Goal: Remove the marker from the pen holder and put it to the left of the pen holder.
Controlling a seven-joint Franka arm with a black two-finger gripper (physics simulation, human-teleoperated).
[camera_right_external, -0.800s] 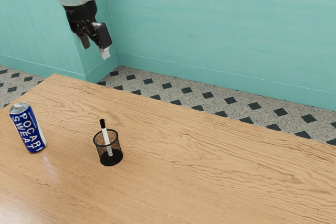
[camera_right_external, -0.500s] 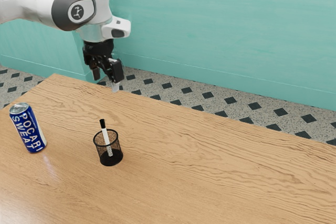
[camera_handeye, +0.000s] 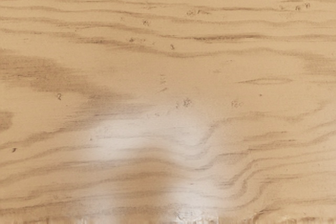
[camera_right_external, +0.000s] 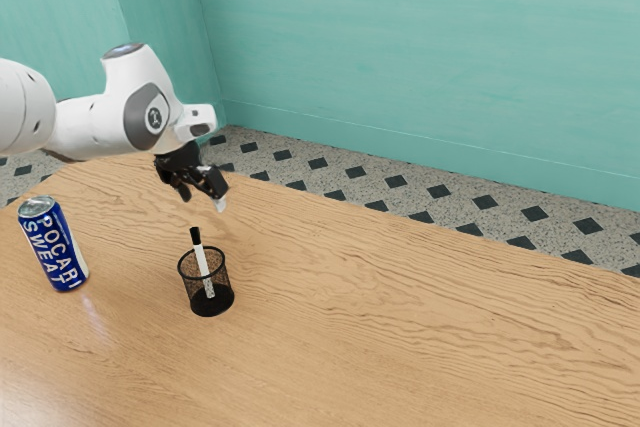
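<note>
White, black-capped marker (camera_right_external: 203, 265) in the black mesh pen holder (camera_right_external: 223, 283) wants my wide-spread black pincer (camera_right_external: 201, 198) centred overhead before descent.

An indoor room is indicated by teal walls (camera_right_external: 420, 47) and a speckled floor (camera_right_external: 338, 177) set with dark diamonds (camera_right_external: 397, 181). A can (camera_right_external: 54, 247) is borne by a wooden table (camera_right_external: 420, 327), but the room's exact kind (home or café, say) cannot be told.
</note>
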